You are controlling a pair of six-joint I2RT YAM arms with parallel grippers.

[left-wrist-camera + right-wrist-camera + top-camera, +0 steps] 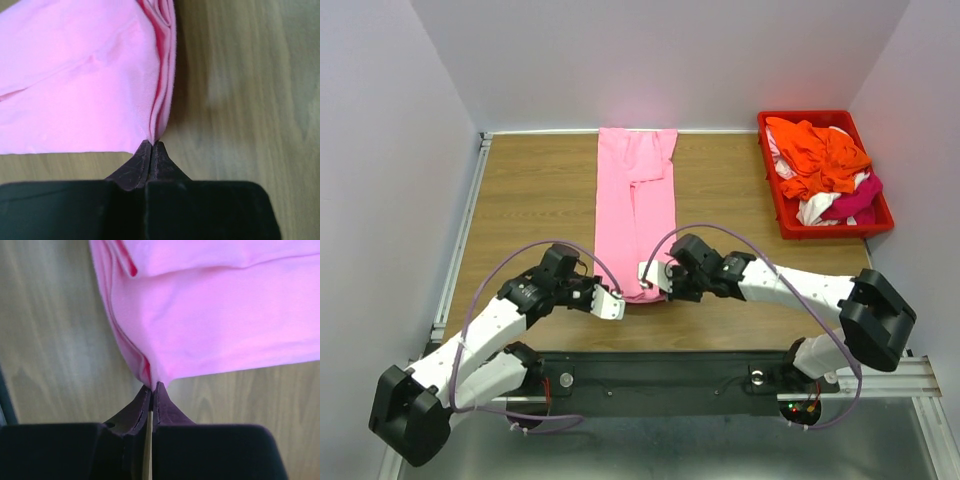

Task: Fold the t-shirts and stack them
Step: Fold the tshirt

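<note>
A light pink t-shirt (pixel 636 205) lies folded into a long narrow strip down the middle of the table, from the back edge to the near side. My left gripper (pixel 612 304) is shut on its near left corner; the left wrist view shows the pink cloth (pixel 85 85) pinched at the fingertips (pixel 151 146). My right gripper (pixel 655 275) is shut on its near right corner, and the pink cloth (pixel 210 325) is pinched at the tips (pixel 152 386) in the right wrist view. Orange (pixel 815 155), white (pixel 814 209) and magenta (pixel 856 200) shirts lie crumpled in the bin.
A red plastic bin (pixel 771 180) stands at the back right of the wooden table (pixel 535 200). Grey walls close the table in at the back and both sides. A metal rail (pixel 460 240) runs along the left edge.
</note>
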